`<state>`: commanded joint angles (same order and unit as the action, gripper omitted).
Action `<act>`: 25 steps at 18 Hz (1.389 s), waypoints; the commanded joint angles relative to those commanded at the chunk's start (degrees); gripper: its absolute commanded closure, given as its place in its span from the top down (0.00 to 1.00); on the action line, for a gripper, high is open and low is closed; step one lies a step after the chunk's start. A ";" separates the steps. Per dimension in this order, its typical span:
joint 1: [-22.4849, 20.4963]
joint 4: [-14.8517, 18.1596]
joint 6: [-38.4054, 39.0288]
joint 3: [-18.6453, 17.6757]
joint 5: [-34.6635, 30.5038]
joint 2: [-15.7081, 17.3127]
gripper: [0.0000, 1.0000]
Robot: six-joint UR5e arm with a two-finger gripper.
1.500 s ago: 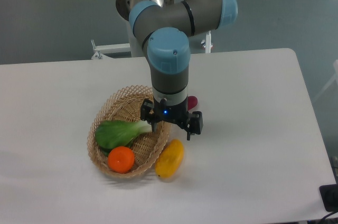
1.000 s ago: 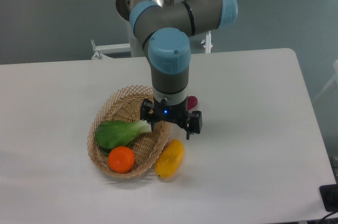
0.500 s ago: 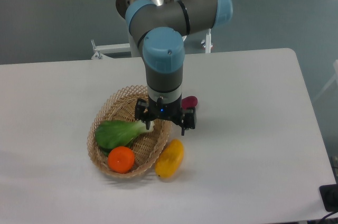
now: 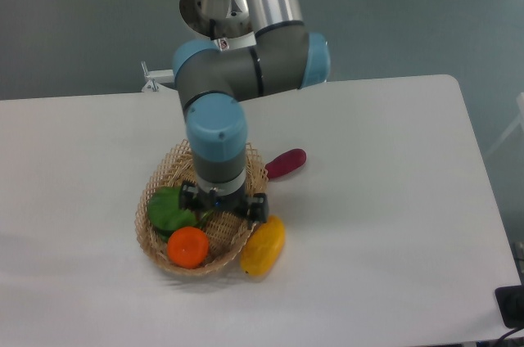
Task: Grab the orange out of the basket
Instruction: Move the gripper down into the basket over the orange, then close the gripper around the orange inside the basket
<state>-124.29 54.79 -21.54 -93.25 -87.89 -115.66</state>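
The orange [image 4: 188,247] is small, round and bright, and lies at the front of the tan wicker basket [image 4: 164,261]. My gripper [image 4: 223,211] hangs over the basket's middle, just up and to the right of the orange, with its fingers spread open and nothing between them. A green leafy vegetable [image 4: 169,209] lies in the basket to the left of the gripper, partly hidden by it. The arm hides the back of the basket.
A yellow mango [image 4: 264,245] lies on the white table against the basket's right front rim. A dark red-purple oblong fruit [image 4: 285,163] lies on the table behind and to the right of the basket.
The arm has swung left and forward, bringing the gripper from the basket's right rim to over its middle, closer to the orange. The red-purple fruit now shows fully. The fruit has not moved.
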 joint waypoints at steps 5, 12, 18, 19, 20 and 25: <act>2.29 -1.44 0.53 -0.88 -0.35 -1.15 1.00; 3.35 -1.96 0.09 -0.62 -0.35 -2.73 1.00; 3.53 -2.05 -0.17 -0.27 -0.53 -3.61 1.00; 3.53 -2.05 -0.17 -0.27 -0.53 -3.78 1.00; 3.53 -2.05 -0.26 -0.27 -0.62 -3.87 1.00; 3.53 -2.23 0.18 -0.53 -0.62 -4.58 1.00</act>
<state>-120.76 52.56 -21.36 -93.78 -88.51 -120.23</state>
